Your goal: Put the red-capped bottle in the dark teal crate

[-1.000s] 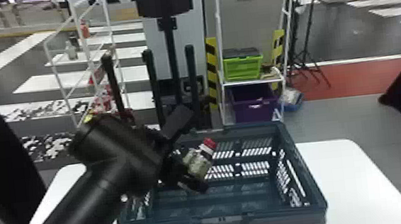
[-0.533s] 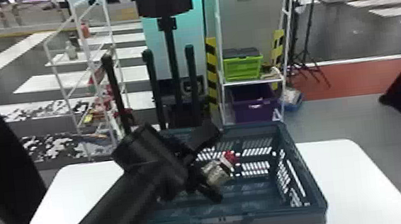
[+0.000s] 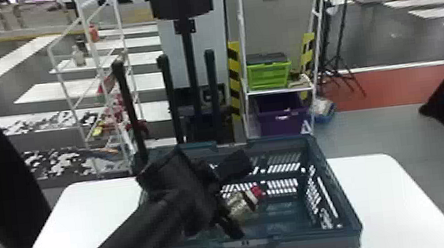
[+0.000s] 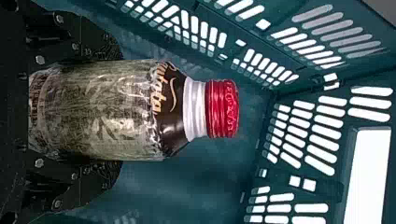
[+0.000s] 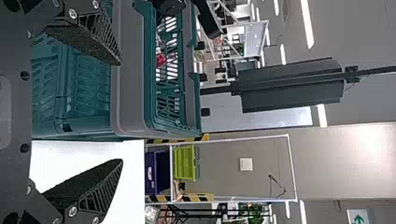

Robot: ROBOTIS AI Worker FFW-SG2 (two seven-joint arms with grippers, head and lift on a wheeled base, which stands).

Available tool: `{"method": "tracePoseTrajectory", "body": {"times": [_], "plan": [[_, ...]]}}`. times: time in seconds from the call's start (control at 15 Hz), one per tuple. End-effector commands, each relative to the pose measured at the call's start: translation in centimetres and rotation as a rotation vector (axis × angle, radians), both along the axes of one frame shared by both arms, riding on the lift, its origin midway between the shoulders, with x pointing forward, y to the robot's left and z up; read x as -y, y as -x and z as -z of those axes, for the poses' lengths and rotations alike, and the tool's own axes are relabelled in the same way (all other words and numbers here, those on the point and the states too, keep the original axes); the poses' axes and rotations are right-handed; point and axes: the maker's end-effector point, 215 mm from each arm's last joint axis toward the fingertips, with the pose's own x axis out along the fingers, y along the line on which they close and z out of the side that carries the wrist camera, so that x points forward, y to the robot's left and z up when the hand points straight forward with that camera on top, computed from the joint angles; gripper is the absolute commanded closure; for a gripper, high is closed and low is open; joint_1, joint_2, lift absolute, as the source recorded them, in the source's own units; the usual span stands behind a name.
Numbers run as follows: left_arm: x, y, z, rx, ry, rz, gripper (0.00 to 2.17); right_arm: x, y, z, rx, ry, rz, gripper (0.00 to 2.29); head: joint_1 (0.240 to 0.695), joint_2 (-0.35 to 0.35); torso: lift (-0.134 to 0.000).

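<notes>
In the head view my left gripper (image 3: 228,211) is inside the dark teal crate's (image 3: 345,215) opening, below the rim's far side, half open and opening around the red-capped bottle (image 3: 240,204). The bottle lies tilted, its cap toward the crate's right side. In the left wrist view the left gripper (image 4: 77,112) has its fingers on both sides of the bottle (image 4: 107,112), with the perforated crate walls (image 4: 261,154) beyond the cap. In the right wrist view my right gripper (image 5: 122,112) stands open and holds nothing, beside the crate's outer side (image 5: 133,93).
The crate stands on a white table (image 3: 382,195). Behind it are a dark post stand (image 3: 188,58), a white rack (image 3: 98,63) at left, and a shelf with a green crate (image 3: 269,75) above a purple bin (image 3: 281,115).
My left gripper has moved down into the crate, carrying the bottle with it, and the bottle now sits lower in the head view. The crate has stayed in place.
</notes>
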Motion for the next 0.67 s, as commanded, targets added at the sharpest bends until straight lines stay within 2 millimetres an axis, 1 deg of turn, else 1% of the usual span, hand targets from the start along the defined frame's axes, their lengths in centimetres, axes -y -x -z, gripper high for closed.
{"method": "tracePoseTrajectory", "body": {"times": [0.0,0.07,0.2,0.33,0.4,0.47,0.6], "plan": [[0.3,0.0,-0.2,0.009,0.004,0.001,0.05,0.0,0.0,0.0,0.0,0.0,0.0,0.15,0.499,0.0,0.0],[0.3,-0.2,-0.4,0.014,0.004,-0.001,0.0,0.0,0.0,0.0,0.0,0.0,0.0,0.15,0.499,0.0,0.0],[0.2,-0.5,-1.1,0.03,0.006,-0.012,0.0,0.0,0.1,-0.1,0.001,0.0,0.0,0.15,0.499,0.0,0.0],[-0.2,-0.9,-2.6,0.048,0.018,-0.045,0.01,0.0,0.1,0.0,0.0,-0.002,0.0,0.15,0.499,0.0,0.0],[-0.3,-1.3,-4.0,0.07,0.053,-0.076,0.03,0.1,0.1,0.0,0.0,-0.001,0.001,0.15,0.499,0.0,0.0],[-1.1,-1.7,-5.5,0.083,0.09,-0.126,0.03,0.1,0.1,0.0,0.0,-0.001,0.001,0.15,0.499,0.0,0.0],[-3.7,-2.8,-8.2,0.144,0.13,-0.243,0.03,0.1,0.1,0.0,0.0,0.002,0.002,0.15,0.499,0.0,0.0]]}}
